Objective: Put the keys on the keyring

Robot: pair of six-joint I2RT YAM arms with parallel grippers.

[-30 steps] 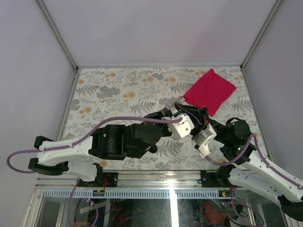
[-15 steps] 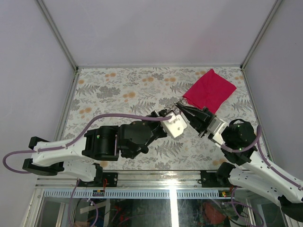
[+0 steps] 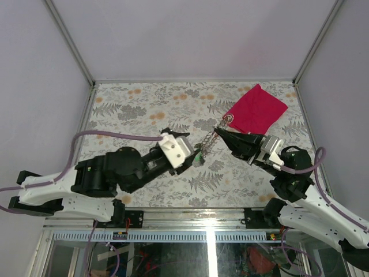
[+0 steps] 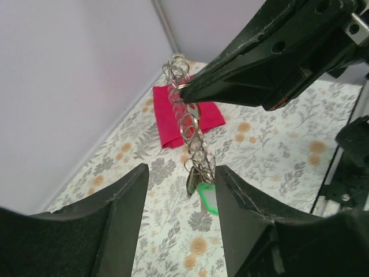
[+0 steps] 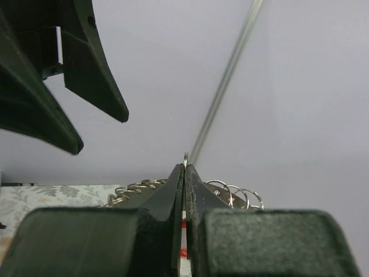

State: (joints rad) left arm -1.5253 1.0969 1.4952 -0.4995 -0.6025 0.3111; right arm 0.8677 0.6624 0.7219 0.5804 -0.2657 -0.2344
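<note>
Floral tabletop (image 3: pixel 144 109); right jaws pinch ring chain (image 4: pixel 187 115); left jaws apart, empty; keys indistinct near green tag (image 4: pixel 206 196).

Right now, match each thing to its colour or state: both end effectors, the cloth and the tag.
Things:
1. left end effector
2. right end effector
3. cloth
4. tag

States:
a. red, lying flat on the table
b. shut on the chain of rings
c. green, at the chain's lower end
d. open, facing the hanging chain

Pairs: 1-d, 2-b, 3-a, 4-c
</note>
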